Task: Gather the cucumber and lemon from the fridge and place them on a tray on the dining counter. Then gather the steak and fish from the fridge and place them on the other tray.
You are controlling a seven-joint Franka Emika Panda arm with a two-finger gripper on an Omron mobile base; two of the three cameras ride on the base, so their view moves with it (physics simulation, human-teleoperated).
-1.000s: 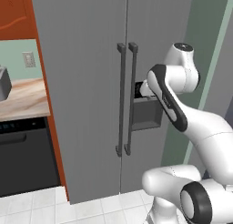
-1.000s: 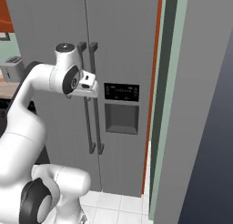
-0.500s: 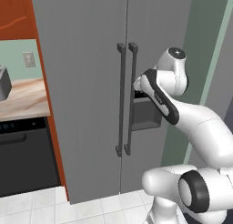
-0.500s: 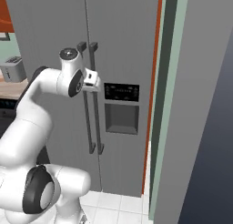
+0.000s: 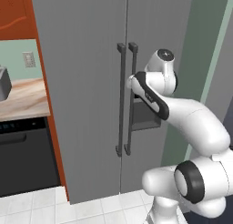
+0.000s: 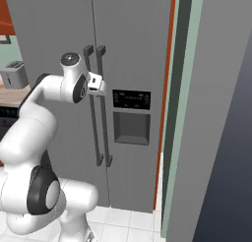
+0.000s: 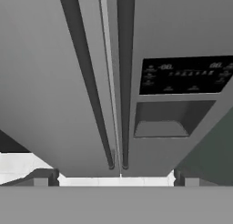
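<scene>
A tall grey fridge [image 5: 91, 82] with two closed doors fills the scene; two dark vertical handles run side by side down the middle seam, the left handle [image 5: 121, 100] and the right handle [image 5: 131, 100]; on the right door sits a dark control panel [image 6: 131, 99] above a recessed dispenser [image 6: 131, 128]. The white arm reaches forward at handle height; its gripper [image 6: 97, 82] is just in front of the handles' upper part, near them, not visibly touching. In the hand view the fingertips [image 7: 43, 177] stand wide apart with nothing between them; both handles pass between them further off, the seam roughly centred, the panel and dispenser to the right. The food is hidden behind the shut doors. To the left of the fridge, an orange side panel [image 5: 45, 82], a wooden counter [image 5: 25, 98] and a toaster [image 6: 14, 74].
</scene>
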